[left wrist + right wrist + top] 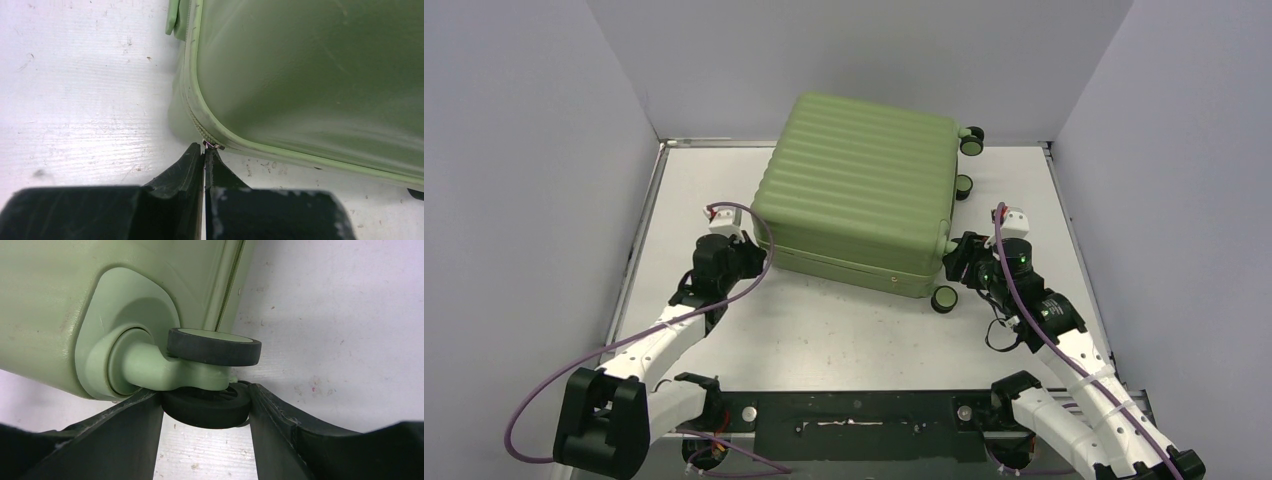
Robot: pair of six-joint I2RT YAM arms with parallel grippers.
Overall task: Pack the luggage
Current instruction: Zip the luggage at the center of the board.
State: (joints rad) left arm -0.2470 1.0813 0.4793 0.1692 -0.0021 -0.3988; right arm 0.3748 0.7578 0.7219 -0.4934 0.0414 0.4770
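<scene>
White scuffed tabletop (844,330), grey walls (524,150), closed green luggage (859,190) flat, left gripper (205,150) pinched on zip pull (214,145), right gripper (205,392) clasping caster wheel (200,411)

A white desk (824,320), scuffed and speckled with small marks, was seen. The light-green luggage (864,190) was laid flat and closed on it, set toward the far edge, ribbed side turned upward.
</scene>
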